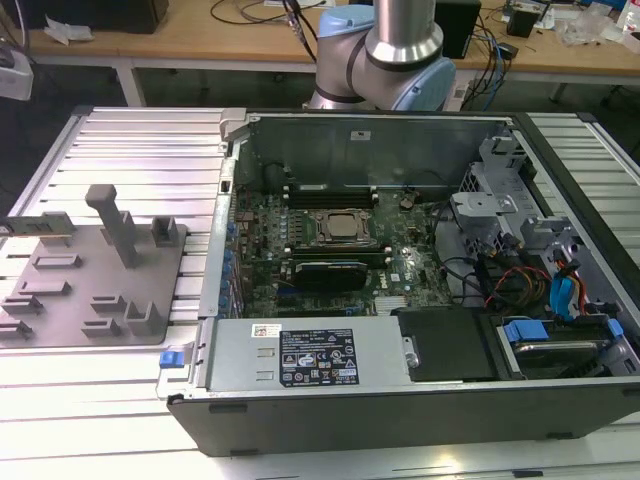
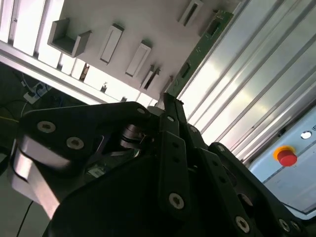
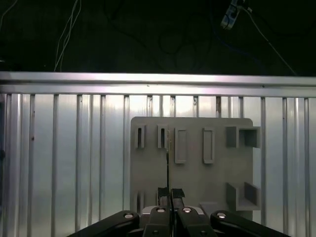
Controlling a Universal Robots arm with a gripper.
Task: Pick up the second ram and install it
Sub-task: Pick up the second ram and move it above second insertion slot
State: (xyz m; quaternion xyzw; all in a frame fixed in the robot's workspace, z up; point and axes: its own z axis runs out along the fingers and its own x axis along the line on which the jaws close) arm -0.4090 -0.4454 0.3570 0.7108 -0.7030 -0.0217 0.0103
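Black gripper (image 3: 168, 193) pinches one end of the second ram (image 3: 168, 158), seen edge-on in the first wrist view above the grey slotted holder plate (image 3: 192, 187). Bare ribbed aluminium table (image 3: 64, 163) spreads wide beyond the plate's edges.

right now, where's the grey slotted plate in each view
Exterior view: grey slotted plate at the exterior view's left, beside the computer case.
Second wrist view: plate past the second ram shut in the gripper.
First wrist view: plate beyond the gripper.
Shared landmark: the ribbed metal table under it.
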